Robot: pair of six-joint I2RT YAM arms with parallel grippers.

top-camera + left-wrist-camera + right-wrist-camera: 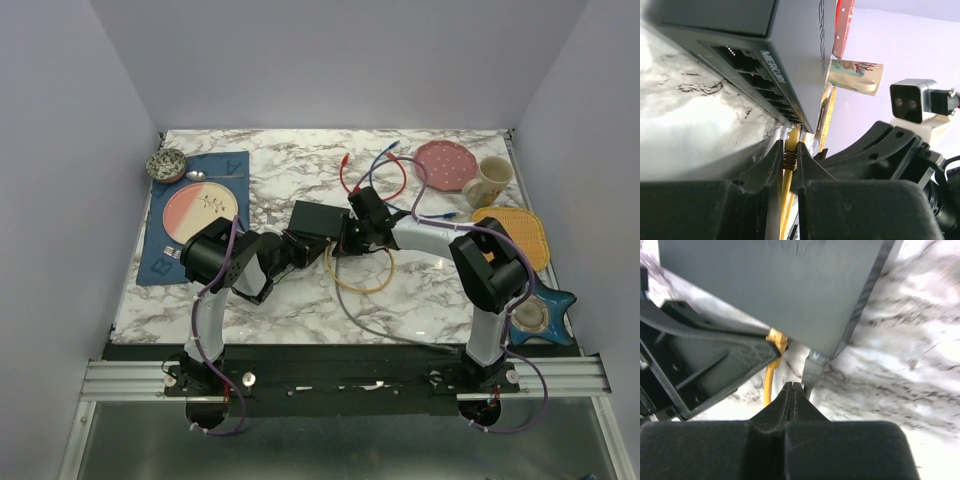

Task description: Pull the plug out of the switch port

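The left end effector (789, 154) is clamped on the yellow plug (791, 139), one finger on each side of its boot. Straight ahead of those fingertips the plug's front end meets the socket edge of the switch (790, 40), next to the last port of the row, so it looks to be still in (the printed lettering sits just above the sockets). The switch lies flat on the marble surface (690, 125).

The right end effector (792, 388) comes in from the opposite side with its fingers pressed together and nothing visible between them. Just beyond its tips and slightly to the right, a grey plug (816, 361) sits at the corner of the switch. To the left of the tips is the yellow plug again, with the left end effector's dark finger alongside it. The yellow cable (360, 283) loops on the surface just on the near side of both end effectors.
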